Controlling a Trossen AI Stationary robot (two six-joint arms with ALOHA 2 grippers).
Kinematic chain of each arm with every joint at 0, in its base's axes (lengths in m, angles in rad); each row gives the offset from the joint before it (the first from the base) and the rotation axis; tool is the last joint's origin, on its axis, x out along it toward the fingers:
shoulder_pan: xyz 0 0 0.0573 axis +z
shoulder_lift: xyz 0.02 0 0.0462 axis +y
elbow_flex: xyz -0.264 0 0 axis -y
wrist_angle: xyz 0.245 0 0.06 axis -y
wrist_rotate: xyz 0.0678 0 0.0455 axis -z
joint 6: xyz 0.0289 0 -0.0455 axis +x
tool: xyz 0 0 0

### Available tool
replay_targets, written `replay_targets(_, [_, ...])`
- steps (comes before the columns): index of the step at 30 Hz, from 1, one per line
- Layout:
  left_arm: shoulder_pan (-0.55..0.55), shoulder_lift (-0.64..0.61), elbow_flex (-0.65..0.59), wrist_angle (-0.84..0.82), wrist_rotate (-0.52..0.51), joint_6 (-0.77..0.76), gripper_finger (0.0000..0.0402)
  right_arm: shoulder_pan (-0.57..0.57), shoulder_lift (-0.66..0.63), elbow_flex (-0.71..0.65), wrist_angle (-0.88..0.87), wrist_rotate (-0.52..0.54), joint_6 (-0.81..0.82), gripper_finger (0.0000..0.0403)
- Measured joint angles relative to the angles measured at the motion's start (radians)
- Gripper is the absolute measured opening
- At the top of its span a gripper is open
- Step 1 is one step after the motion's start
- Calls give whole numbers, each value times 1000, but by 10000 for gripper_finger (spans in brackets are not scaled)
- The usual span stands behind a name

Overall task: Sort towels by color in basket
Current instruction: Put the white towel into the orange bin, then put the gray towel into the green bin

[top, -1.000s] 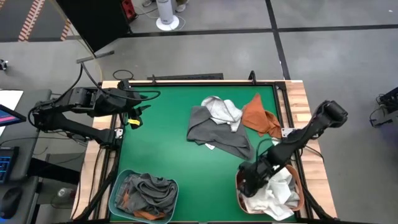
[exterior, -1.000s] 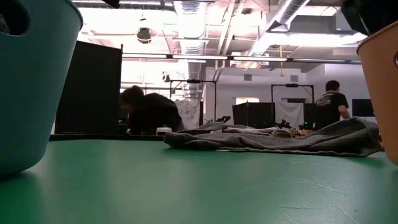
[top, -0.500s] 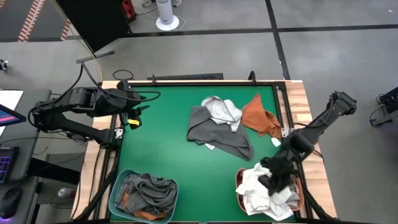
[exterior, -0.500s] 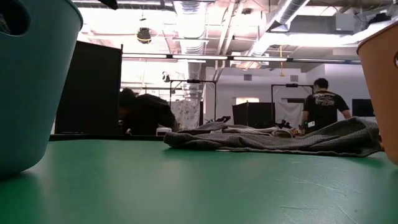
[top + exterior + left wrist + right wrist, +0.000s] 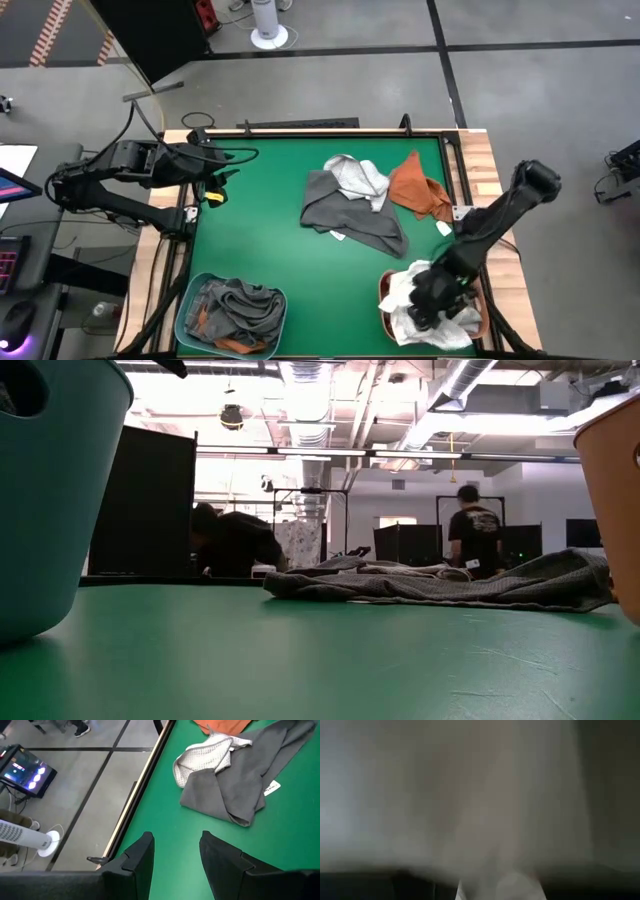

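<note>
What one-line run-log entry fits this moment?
right hand: down in orange basket among white towels | left hand: open, waiting at table's far left | three towels unsorted

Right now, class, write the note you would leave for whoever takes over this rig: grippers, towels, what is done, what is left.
Left gripper: open, empty, parked at the table's left edge.
Right gripper: down in the orange basket among white towels; its grip is not visible.
Teal basket: holds dark grey towels with some rust orange showing.
Left on the table: dark grey towel, light grey towel, rust orange towel.
</note>
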Motion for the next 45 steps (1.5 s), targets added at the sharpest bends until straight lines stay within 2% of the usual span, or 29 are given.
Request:
replay_targets(7, [0,0,0,1,-1,-4,151,-50,230,-36,188,-4,-90,249])
replay_targets(12, [0,-4,-1,-15,-1,-20,151,-73,267,-14,210,-47,-189,249])
replay_targets(17, [0,-7,-1,-20,-1,-25,151,-77,153,-13,137,-33,-175,249])
replay_targets(23, [0,-6,-1,-17,-1,-14,151,-77,-42,-13,31,-25,-39,249])
replay_targets(27, [0,-6,-1,-10,0,-7,151,-75,-172,-13,-27,21,42,249])
replay_targets(29, [0,-6,-1,-9,0,-8,151,-78,-234,-12,-76,71,58,249])
replay_targets(33, [0,-6,-1,-5,5,-33,151,-110,-342,-12,-229,295,76,249])
replay_targets(36, [0,-6,-2,10,30,-72,151,-178,-393,-12,-364,451,60,249])
replay_targets(38, [0,-6,-3,18,48,-91,151,-255,-406,-12,-431,517,-17,249])
replay_targets(41, [0,-5,-4,21,62,-115,151,-407,-393,-15,-487,541,-220,249])
replay_targets(45, [0,-6,-4,21,62,-152,151,-609,-334,-55,-479,539,-482,249])
